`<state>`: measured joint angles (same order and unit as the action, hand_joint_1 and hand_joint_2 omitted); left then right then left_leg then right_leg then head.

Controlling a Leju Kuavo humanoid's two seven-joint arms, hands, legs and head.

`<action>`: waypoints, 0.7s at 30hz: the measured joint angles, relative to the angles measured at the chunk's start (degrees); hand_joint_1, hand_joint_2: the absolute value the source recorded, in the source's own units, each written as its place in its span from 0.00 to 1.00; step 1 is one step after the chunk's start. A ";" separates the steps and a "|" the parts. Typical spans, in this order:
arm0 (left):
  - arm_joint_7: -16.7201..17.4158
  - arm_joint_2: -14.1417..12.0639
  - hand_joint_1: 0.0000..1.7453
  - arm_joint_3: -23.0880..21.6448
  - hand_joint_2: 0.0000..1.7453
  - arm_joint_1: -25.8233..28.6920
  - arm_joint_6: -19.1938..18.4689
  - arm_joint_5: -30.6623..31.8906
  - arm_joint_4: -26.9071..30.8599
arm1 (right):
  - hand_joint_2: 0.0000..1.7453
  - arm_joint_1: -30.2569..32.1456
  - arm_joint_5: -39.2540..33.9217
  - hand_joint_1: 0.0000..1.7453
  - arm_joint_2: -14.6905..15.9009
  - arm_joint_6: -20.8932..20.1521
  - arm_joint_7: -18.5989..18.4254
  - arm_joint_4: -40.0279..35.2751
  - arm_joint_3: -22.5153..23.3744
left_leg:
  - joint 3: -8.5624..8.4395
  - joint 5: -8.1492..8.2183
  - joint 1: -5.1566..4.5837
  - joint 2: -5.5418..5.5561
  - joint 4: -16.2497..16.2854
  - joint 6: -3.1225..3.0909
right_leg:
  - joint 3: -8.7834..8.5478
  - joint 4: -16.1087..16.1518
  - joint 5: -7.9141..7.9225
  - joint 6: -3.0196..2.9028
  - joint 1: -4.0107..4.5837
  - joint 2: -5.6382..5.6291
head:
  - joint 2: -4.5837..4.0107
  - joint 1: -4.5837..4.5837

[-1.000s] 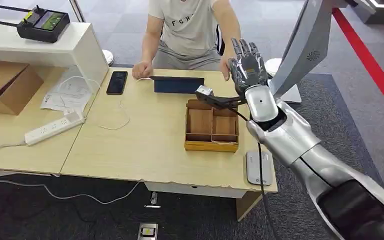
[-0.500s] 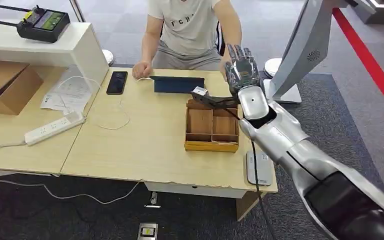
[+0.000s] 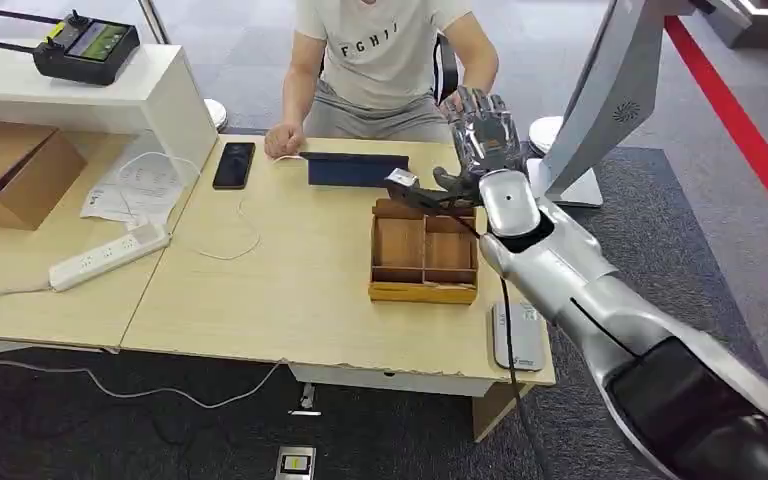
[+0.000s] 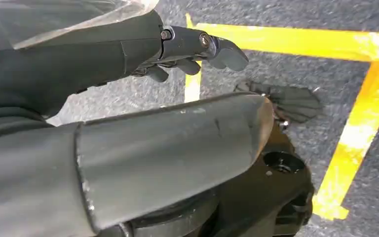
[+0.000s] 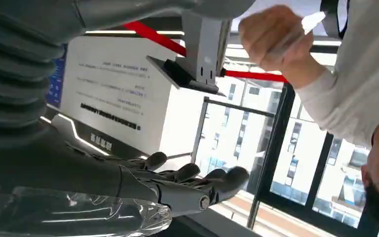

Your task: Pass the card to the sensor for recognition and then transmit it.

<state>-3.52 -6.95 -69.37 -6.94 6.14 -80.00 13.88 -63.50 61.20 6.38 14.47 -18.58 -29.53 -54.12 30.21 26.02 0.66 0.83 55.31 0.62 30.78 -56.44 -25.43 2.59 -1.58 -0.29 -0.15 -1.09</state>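
My right hand [image 3: 484, 135] is raised past the far edge of the table [image 3: 290, 290], fingers spread and holding nothing. The person's hand [image 5: 271, 34] above it pinches the white card [image 5: 312, 20]. The wooden box [image 3: 424, 252] sits just below my wrist. My left hand [image 4: 187, 49] hangs over the floor, fingers loosely apart, holding nothing.

You are looking at a pale wooden surface [image 3: 300, 290] carrying a brown wooden box [image 3: 424, 252]. A black phone [image 3: 234, 165] is lying there; the carpet [image 3: 660, 200] is showing dark grey.
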 joint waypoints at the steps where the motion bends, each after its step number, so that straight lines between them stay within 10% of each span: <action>1: -0.13 0.00 0.00 0.00 0.00 0.00 0.17 0.17 0.00 | 0.00 -0.09 -0.06 0.00 0.78 1.35 0.65 -0.85 0.09 | 0.00 0.00 0.00 0.00 0.00 0.00 | -0.02 0.00 0.00 0.00 0.00 0.00 | 0.00 0.00; 15: -0.81 0.02 0.00 -0.07 0.00 0.05 0.90 -0.26 0.00 | 0.00 3.54 0.04 0.00 8.21 3.80 1.47 -12.23 2.47 | -0.13 0.00 0.04 -0.12 0.05 0.00 | -0.05 0.03 0.03 -0.02 0.03 -0.11 | 0.00 0.02; 21: -2.80 0.46 0.00 -0.07 0.00 0.75 2.45 -1.77 0.00 | 0.00 16.21 -5.78 0.00 19.85 -10.94 -4.24 -34.90 10.83 | -0.63 0.05 0.07 0.08 0.15 -0.05 | -0.24 0.20 0.02 -0.01 0.08 0.09 | 0.00 -0.02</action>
<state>-6.32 -6.49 -69.44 -6.19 8.59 -81.77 13.88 -47.29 55.42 26.24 3.53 -22.82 -64.43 -43.29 29.57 26.07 0.73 0.90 55.46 0.57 30.53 -56.24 -25.41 2.58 -1.50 -0.19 -0.15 -1.11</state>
